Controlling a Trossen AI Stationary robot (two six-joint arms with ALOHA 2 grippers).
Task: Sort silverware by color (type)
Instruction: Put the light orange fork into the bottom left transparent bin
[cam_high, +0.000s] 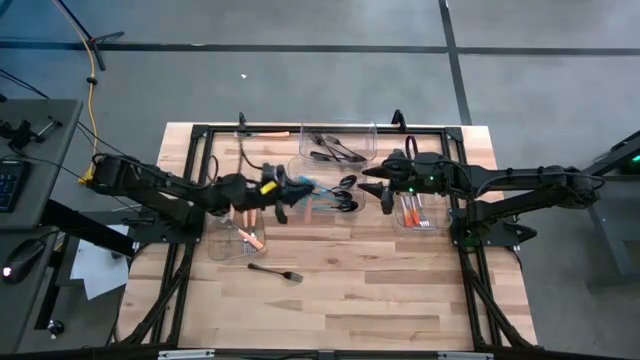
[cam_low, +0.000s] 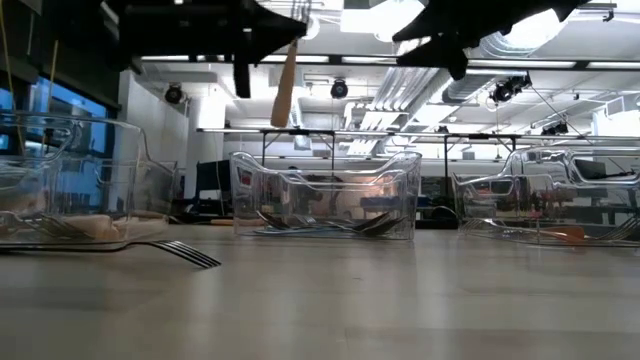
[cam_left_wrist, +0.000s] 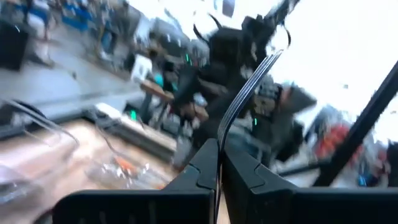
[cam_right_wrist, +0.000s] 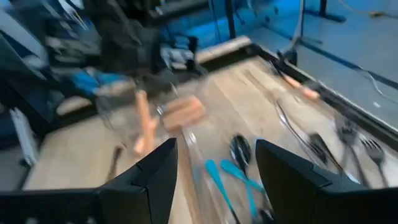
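The left hand, left of centre in the overhead frame, was clamped on an orange-handled fork. In the level view the fork hung upright by its metal end, orange handle down, well above the counter. The left wrist view showed its tines rising from between the closed fingers. The right hand, right of centre, stood with its fingers apart and held nothing.

Other silverware lay sorted in clear bins: black pieces at upper centre, orange ones at right, teal ones at centre. One black fork lay loose on the counter at lower centre.

These pieces looked light, thin and stiff, and probably slick. Lying flat, they would likely be hard to get under. A pinch across the narrow neck or mid-handle, fingers square to its length, seemed safest against swinging or slipping.
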